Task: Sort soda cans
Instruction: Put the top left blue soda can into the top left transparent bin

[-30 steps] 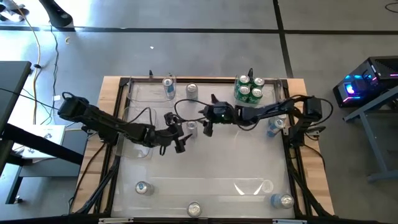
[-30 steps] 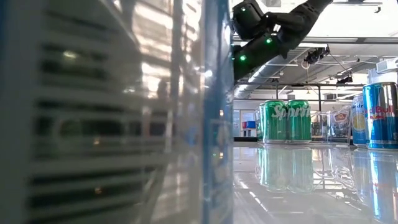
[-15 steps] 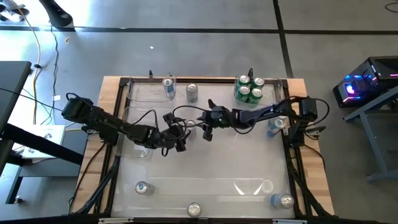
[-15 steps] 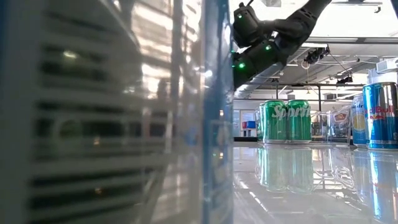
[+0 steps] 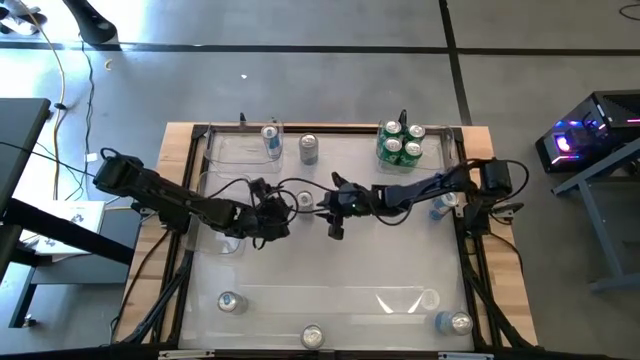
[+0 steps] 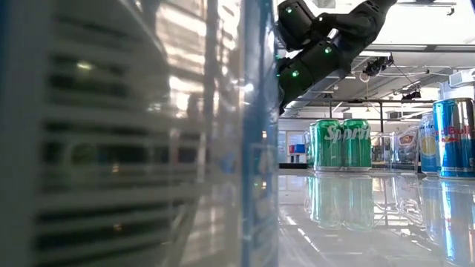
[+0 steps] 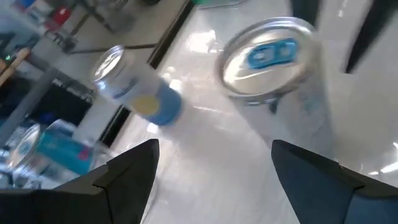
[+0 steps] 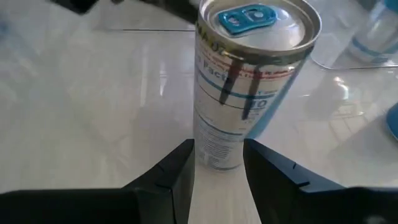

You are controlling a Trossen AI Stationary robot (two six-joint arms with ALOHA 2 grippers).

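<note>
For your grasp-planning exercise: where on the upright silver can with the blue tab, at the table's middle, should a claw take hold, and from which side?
Grip the silver can around its straight cylindrical body, below the rim, coming in level from the side. It stands upright, and the right claw already has fingers closed on its lower body.

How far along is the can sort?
Done: four green cans grouped at the far right edge. In hand: both end effectors converge on one silver can mid-table; the right end effector is closed on its lower body, the left end effector open beside it. Left: scattered cans, e.g. near-edge ones.
</note>
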